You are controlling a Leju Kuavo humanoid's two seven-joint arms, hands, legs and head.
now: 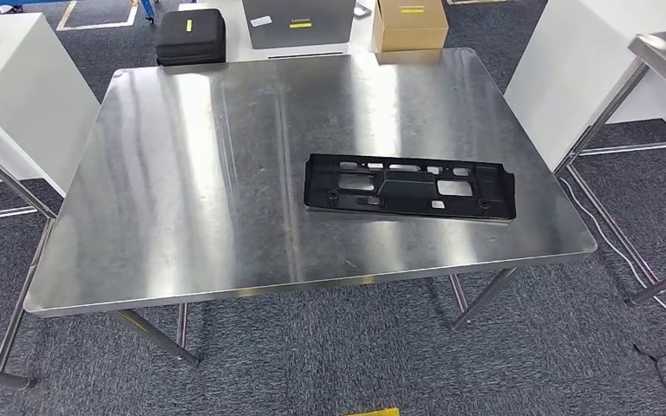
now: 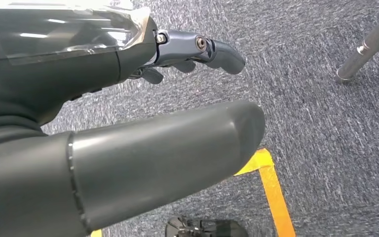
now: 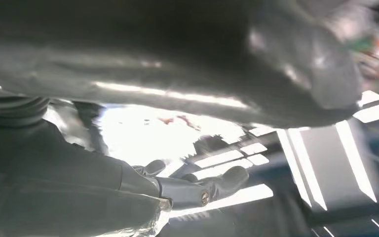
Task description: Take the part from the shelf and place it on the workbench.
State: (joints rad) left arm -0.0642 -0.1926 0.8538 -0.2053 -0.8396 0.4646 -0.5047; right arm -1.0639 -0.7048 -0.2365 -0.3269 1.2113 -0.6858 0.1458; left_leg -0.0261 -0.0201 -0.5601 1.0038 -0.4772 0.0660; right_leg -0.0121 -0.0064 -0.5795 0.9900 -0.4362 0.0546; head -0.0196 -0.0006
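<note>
Head view: flat black slotted part on brushed-steel workbench.

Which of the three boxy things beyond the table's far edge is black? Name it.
The black case, the leftmost of the three, near the steel table's far left corner. The grey box in the middle and the cardboard box on the right are lighter.

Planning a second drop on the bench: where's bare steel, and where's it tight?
The workbench is bare across its whole left half, from the left edge to the black part, and across the far strip between the part and the back edge. It is tight only front-right: narrow margins separate the part from the front and right edges.
</note>
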